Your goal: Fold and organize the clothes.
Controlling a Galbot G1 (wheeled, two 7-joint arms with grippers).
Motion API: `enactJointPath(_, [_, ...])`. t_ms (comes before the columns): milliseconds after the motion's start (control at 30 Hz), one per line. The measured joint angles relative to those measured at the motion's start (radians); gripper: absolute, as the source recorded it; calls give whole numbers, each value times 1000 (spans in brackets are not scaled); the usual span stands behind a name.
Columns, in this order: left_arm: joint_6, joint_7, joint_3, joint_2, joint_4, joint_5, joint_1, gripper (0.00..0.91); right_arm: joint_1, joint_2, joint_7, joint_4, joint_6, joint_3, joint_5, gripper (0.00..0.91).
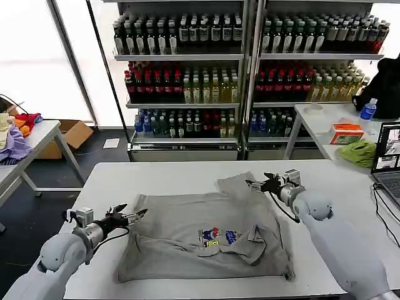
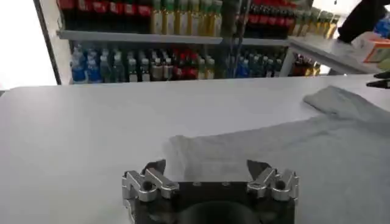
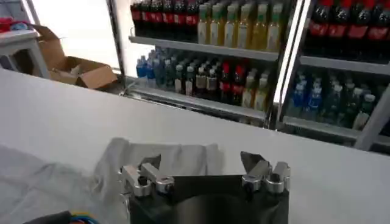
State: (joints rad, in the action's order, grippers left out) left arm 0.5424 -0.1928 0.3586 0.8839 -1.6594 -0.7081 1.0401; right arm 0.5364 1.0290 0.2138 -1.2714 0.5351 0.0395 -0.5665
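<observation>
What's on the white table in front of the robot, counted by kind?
Light grey T-shirt: 1
Robot grippers over the table: 2, left gripper, right gripper
Total: 3

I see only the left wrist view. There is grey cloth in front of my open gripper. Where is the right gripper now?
Observer: The right gripper is at the far right part of the T-shirt, above a sleeve, with open fingers.
Operator: Is the shirt already folded?
Observer: Not neatly. It lies spread on the white table, chest print facing up, with a bunched fold near its right side.
Operator: And my left gripper, how is it against the shirt?
Observer: In the head view the left gripper is at the shirt's left edge, low over the table.
</observation>
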Motion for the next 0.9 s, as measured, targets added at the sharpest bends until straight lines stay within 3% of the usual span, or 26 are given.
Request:
enactJointPath(400, [-10,-19,-116,8,136,6,-160,907,-52,43,13,96,7,-49,16,907])
enactJointPath(433, [-10,-23,-124,9,145,8,-168,796,-58,48,14,105,8,-54,15,776])
enactJointPath(467, [-10,-26,-132,11,155,12,-176,695,-62,51,15,112,10,-58,14,383])
enactJointPath(533, [-10,-30,-143,16,172,14,-187,544,-69,54,15,124,16,-68,10,0])
enactJointPath(567, [-11,-32,-147,18,181,15,-191,333,-72,54,15,128,18,-71,8,0])
enactJointPath(667, [-11,-35,-159,20,193,19,-199,60,-77,58,20,142,18,-81,8,0])
enactJointPath(767, [-12,-39,-169,18,199,19,-204,0,-79,64,22,148,20,-85,8,0])
enactJointPath(900, [-14,-40,-180,19,210,19,-207,10,-79,72,18,149,21,-85,5,0])
